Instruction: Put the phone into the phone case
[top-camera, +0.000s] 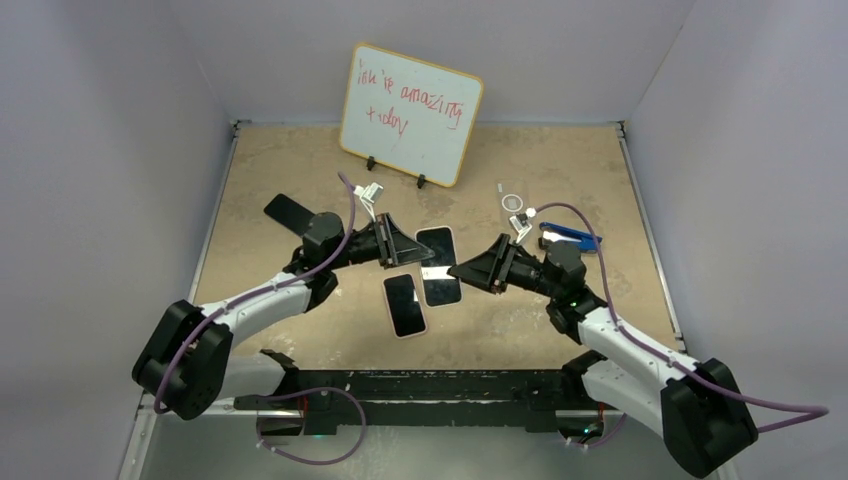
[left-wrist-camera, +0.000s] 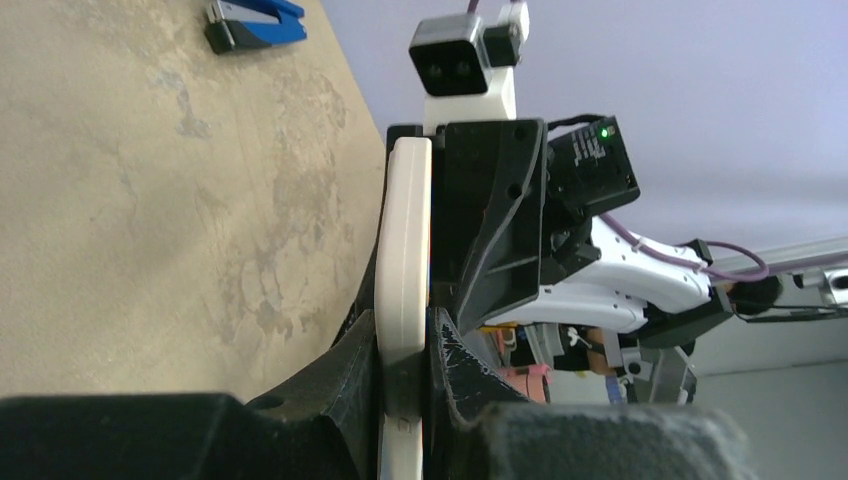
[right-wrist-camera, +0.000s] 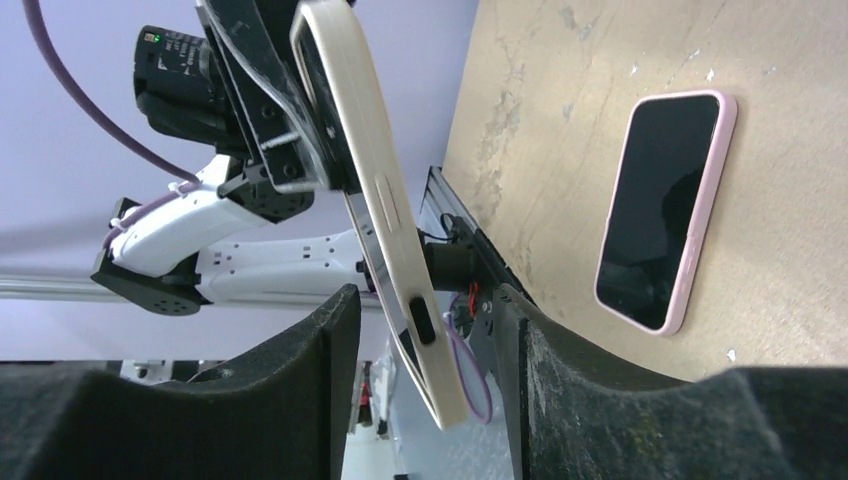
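Observation:
My left gripper is shut on the edge of a cream phone case and holds it above the table. A black-screened phone lies in the case. In the right wrist view the case hangs tilted, and the phone's thin edge stands slightly off it near the lower end. My right gripper is open. Its fingers sit either side of the case's lower end without touching it.
A second phone in a pink case lies screen-up on the table below the held one, also in the right wrist view. A black slab lies at the left, a blue tool at the right, a whiteboard at the back.

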